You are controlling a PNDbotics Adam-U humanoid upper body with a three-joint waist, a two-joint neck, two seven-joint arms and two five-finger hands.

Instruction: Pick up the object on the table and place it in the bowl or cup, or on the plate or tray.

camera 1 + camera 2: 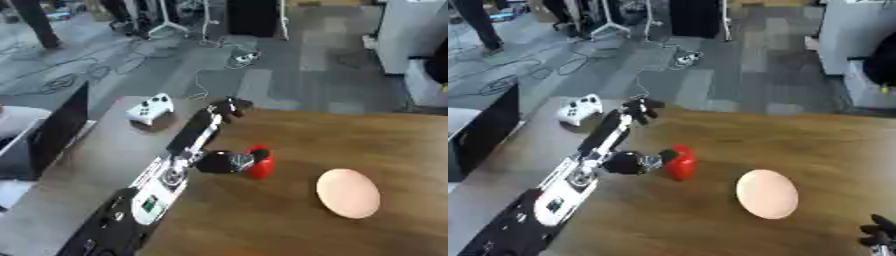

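Left hand near red object on table; pale plate holds nothing; right hand fingers unclear.

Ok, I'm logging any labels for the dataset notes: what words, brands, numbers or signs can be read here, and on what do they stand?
None can be read.
The left arm carries a small green patch on its white panel; any text there is too blurred to read.
The white game controller, the red object by the left hand and the plate show no legible marking.
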